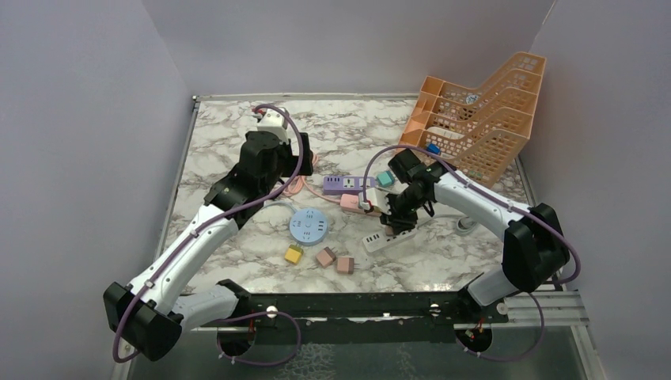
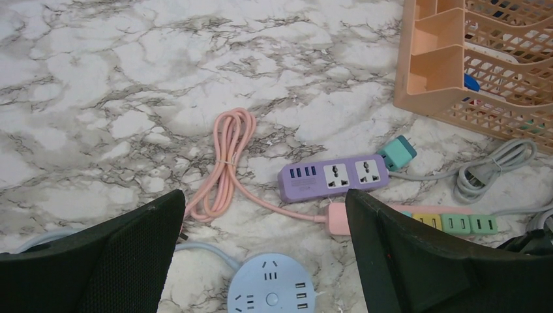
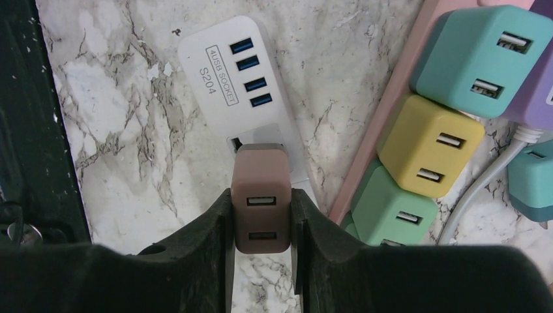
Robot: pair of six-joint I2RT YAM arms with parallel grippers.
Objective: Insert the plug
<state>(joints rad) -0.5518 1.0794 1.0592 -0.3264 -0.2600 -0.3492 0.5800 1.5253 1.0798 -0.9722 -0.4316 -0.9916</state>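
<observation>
My right gripper is shut on a brown plug cube with two USB slots. It holds the cube right over a socket of the white power strip, which also shows in the top view; whether the prongs are seated is hidden. The right gripper in the top view is low over that strip. My left gripper is open and empty above the round blue socket hub, which the top view shows too. The left gripper in the top view is raised over the table's left middle.
A pink strip carries teal, yellow and green plug cubes. A purple strip and coiled pink cable lie mid-table. Loose yellow and two pink cubes sit near the front. An orange basket rack stands back right.
</observation>
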